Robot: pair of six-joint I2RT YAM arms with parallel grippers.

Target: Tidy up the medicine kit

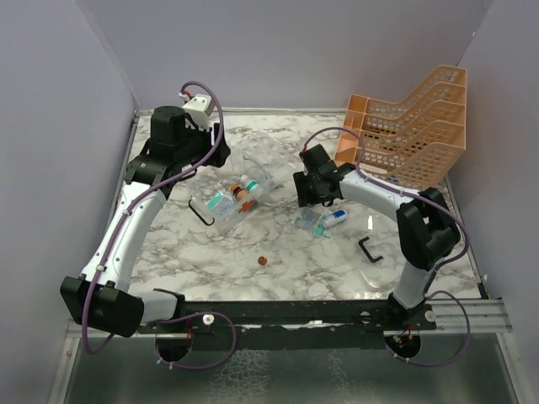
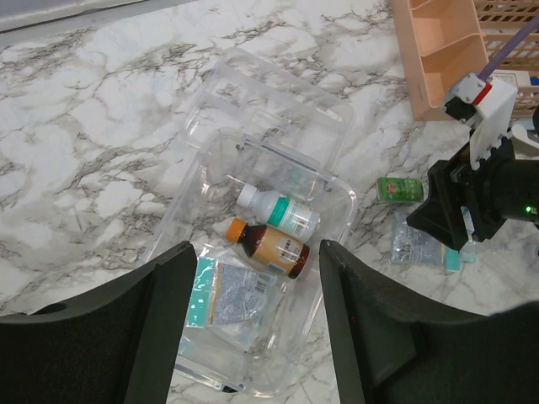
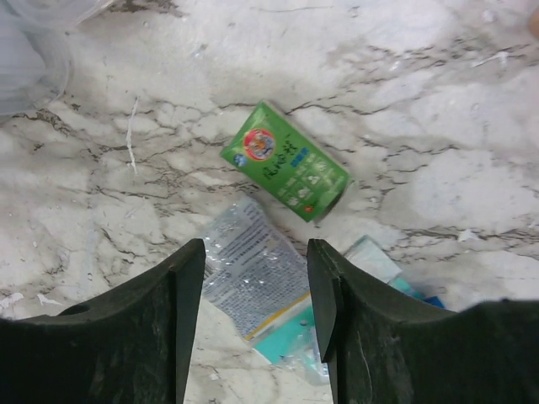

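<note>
The medicine kit (image 1: 221,221) is a clear box lying open at mid-table, its clear lid (image 1: 258,168) folded back. In the left wrist view the kit (image 2: 347,200) holds a white bottle (image 2: 280,211), a brown bottle with an orange cap (image 2: 271,247) and a sachet (image 2: 232,294). My left gripper (image 2: 257,337) is open and empty above the box. My right gripper (image 3: 255,337) is open and empty above a silver sachet (image 3: 253,268). Next to it lie a green carton (image 3: 285,162) and a teal sachet (image 3: 370,263). A white bottle with a blue label (image 1: 335,219) lies beside them.
An orange mesh tiered rack (image 1: 413,122) stands at the back right. One black U-shaped handle (image 1: 200,215) lies at the box's near left; another (image 1: 370,250) lies loose at the right front. A small brown ball (image 1: 262,261) sits near the front middle.
</note>
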